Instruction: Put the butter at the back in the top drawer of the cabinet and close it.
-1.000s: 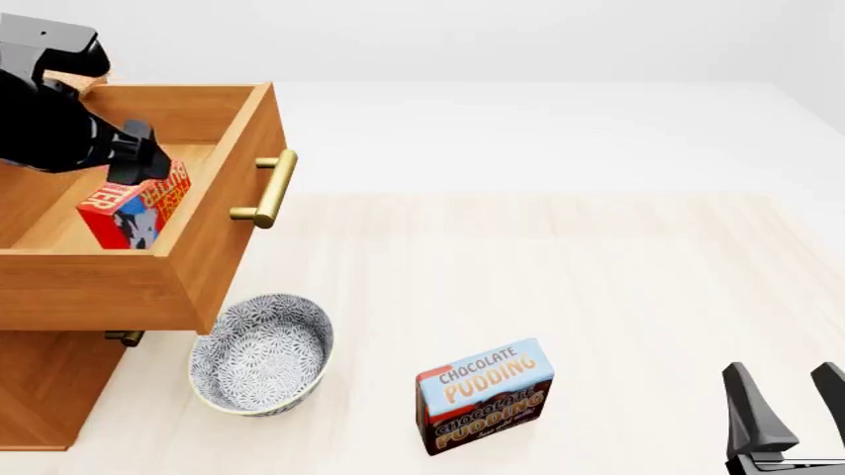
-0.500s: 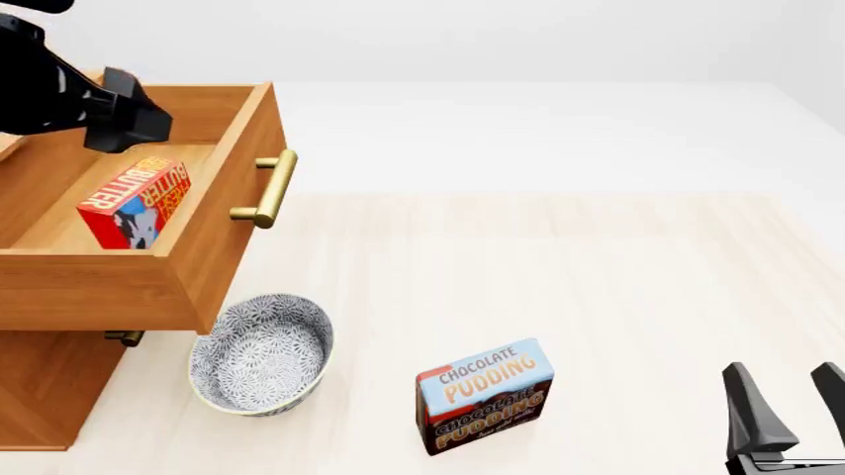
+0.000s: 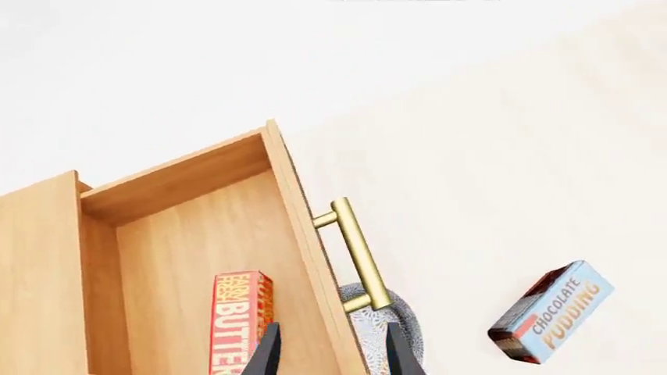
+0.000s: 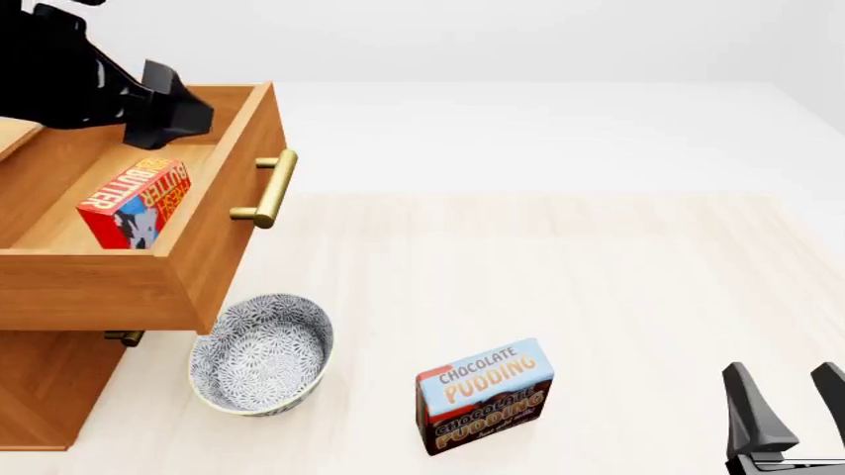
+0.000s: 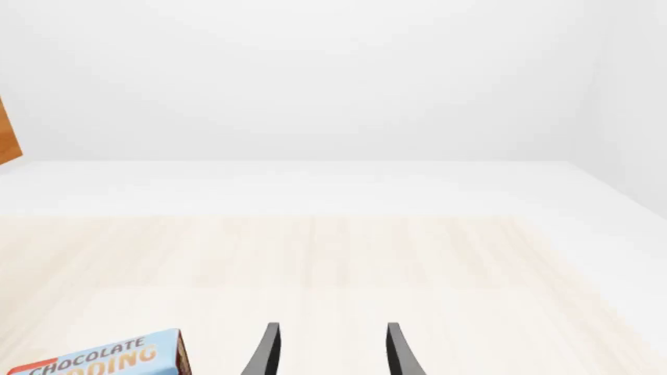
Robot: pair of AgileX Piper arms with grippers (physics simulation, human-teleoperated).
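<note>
The butter (image 4: 134,203) sits inside the top drawer (image 4: 198,267), standing on edge on the drawer floor, tilted a little, its red face with white lettering turned up toward the front camera. The drawer is pulled well out of the cabinet (image 4: 46,381), brass bar handle (image 4: 268,188) sticking out over the tabletop (image 4: 555,277). The left claw (image 4: 172,111) hangs above the drawer's front part, over the butter and clear of it; in the left wrist view its fingers (image 3: 267,353) are spread with nothing between them, the drawer's front wall running through the gap below. Down on the tabletop, a patterned bowl (image 4: 259,353) lies just beside the cabinet, partly under the open drawer's front corner. The Chocolate Pudding box (image 4: 485,395) stands upright near it, apart from the bowl. The right claw (image 4: 787,404) waits low at the near right corner, fingers apart and empty, the pudding box off to its left.
</note>
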